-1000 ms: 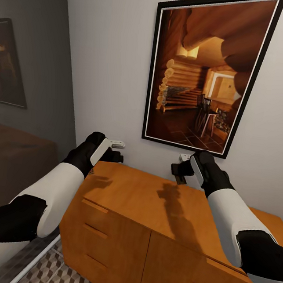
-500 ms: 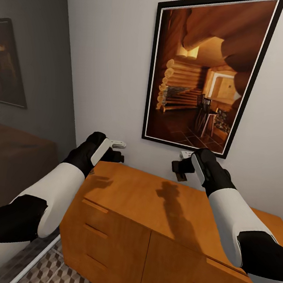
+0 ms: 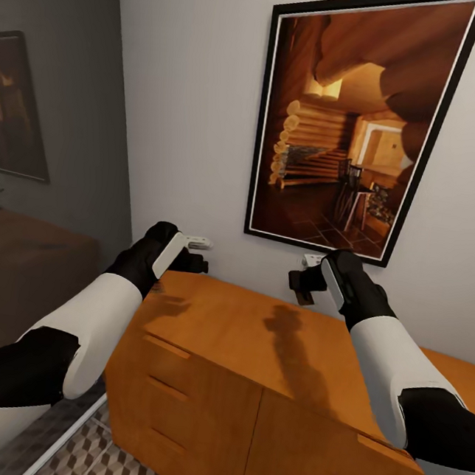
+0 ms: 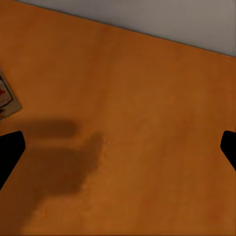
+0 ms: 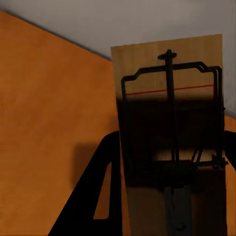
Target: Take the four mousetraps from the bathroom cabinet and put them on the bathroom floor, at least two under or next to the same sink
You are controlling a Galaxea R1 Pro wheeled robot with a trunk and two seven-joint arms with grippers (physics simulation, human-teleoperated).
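Only your view has swung a little since the earlier frame; both arms hover over the cabinet (image 3: pixel 254 343) as before. Your right claw (image 3: pixel 302 284) is clamped on a mousetrap (image 5: pixel 169 132), held above the cabinet's top near the wall below the framed picture (image 3: pixel 348 125). Your left claw (image 3: pixel 194 254) is spread wide and empty above the cabinet's top; a second mousetrap (image 4: pixel 7 101) lies there just beside it.
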